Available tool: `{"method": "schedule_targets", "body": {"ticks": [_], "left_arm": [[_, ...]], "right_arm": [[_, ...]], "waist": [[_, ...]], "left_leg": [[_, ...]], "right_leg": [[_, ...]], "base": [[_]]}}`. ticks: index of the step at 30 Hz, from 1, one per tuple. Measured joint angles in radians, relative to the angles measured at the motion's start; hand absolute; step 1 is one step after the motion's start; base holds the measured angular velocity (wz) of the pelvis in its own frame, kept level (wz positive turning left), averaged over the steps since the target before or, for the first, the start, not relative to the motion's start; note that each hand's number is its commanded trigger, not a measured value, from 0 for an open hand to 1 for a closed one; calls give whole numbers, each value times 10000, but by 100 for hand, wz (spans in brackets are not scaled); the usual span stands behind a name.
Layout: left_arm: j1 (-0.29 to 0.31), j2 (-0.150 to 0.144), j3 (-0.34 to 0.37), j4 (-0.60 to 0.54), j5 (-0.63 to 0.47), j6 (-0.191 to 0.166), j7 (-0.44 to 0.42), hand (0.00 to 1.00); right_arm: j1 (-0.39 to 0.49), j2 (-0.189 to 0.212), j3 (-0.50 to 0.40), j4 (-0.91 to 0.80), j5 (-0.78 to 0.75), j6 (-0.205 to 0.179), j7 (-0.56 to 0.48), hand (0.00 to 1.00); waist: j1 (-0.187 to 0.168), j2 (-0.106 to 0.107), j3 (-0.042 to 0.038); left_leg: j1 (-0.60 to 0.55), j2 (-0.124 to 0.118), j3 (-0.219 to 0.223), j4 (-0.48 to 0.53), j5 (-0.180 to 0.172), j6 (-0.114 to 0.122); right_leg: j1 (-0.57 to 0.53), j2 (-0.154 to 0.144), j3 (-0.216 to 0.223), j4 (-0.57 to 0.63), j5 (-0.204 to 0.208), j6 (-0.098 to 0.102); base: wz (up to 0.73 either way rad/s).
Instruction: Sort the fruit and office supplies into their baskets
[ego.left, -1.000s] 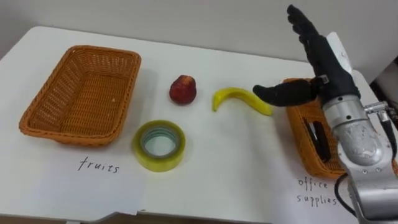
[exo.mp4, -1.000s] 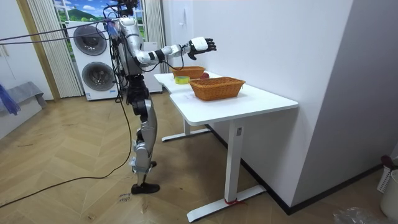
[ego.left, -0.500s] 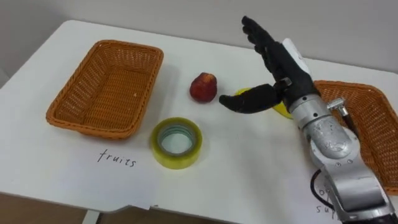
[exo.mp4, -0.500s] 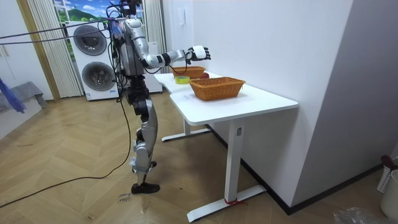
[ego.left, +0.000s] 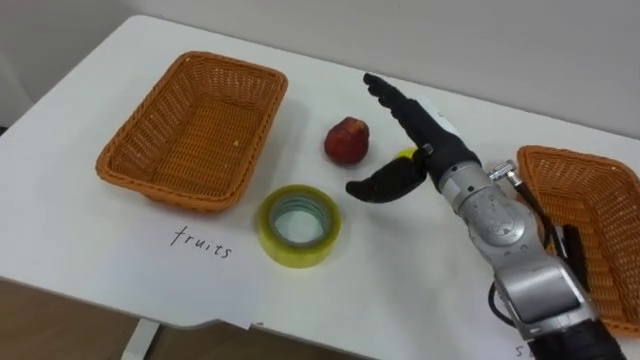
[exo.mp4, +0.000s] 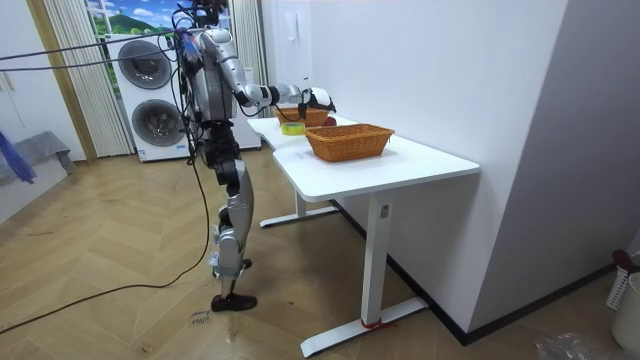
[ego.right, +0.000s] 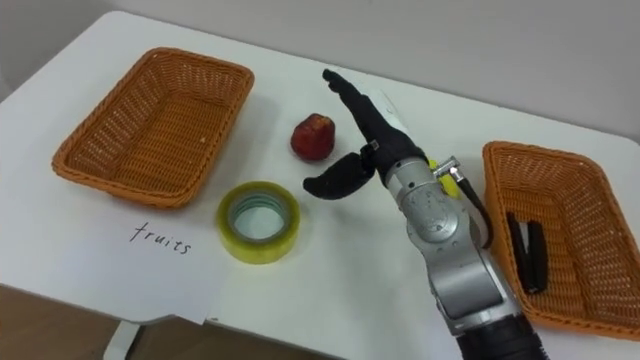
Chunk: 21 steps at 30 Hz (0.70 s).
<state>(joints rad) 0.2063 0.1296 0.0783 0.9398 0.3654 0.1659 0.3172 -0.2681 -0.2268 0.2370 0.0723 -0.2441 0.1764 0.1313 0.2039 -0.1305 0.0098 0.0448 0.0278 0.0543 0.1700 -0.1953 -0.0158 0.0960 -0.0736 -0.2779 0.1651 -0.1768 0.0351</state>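
Observation:
My right hand hangs open low over the white table, fingers stretched toward the far edge and thumb spread to the left. It covers the yellow banana, of which only slivers show. A red fruit lies just left of the fingers, apart from them. A yellow tape roll lies flat nearer the front. The wicker basket labelled for fruit stands at the left with nothing in it. The office-supplies basket at the right holds a black object.
Handwritten labels sit on the table in front of each basket. In the room view I stand at the table's long side with my right arm held out over it, and washing machines stand behind me.
My right hand has come down and to the left, from above the office-supplies basket to over the banana beside the red fruit. The eye view has shifted leftward too.

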Motion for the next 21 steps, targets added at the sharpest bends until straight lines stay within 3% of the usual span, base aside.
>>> {"method": "schedule_targets", "body": {"ticks": [12, 21], "left_arm": [[-234, 5, -23, 2, 24, 37, -13, 0], [-225, 17, -28, 7, 3, 170, -39, 0]], "right_arm": [[-1, 156, 583, -1, 5, 137, 365, 0], [0, 398, 589, 0, 134, 238, 365, 0]], "waist": [[379, -84, -29], [505, -176, 36]], "left_leg": [[4, -30, -106, -3, 5, 3], [-30, -40, -189, 1, 6, 3]], "right_leg": [[83, -3, -2, -144, 0, 0], [107, -7, -110, -142, 0, 0]], "base": [[1], [2]]}}
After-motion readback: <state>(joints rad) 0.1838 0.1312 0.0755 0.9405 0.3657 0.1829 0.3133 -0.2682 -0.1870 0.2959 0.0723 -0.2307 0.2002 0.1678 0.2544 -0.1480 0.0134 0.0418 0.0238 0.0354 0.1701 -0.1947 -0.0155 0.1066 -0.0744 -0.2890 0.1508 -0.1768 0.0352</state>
